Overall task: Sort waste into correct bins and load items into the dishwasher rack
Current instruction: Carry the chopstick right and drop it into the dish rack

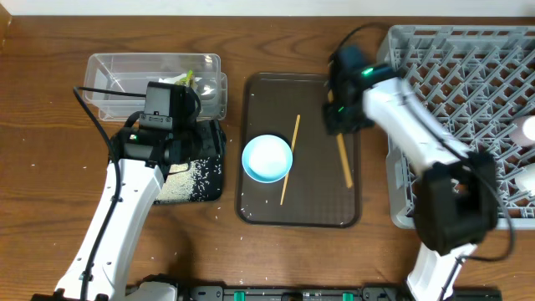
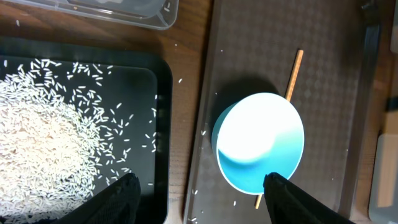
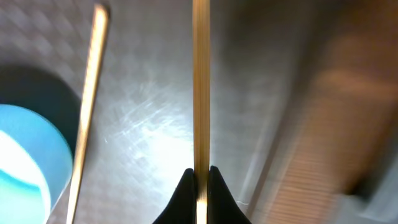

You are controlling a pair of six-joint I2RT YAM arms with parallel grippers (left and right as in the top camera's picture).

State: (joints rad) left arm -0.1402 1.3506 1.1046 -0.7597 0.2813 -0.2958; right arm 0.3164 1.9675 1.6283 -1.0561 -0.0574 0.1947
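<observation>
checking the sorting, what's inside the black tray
A heap of white rice grains with strays around it lies in the black tray. The left arm covers part overhead.

The left arm (image 1: 124,209) and right arm (image 1: 410,117) have white links, black joints and black fingers (image 2: 118,199).

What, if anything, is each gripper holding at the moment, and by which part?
The right gripper pinches one chopstick near its middle, jaws shut on it. The left gripper, open, holds nothing.
</observation>
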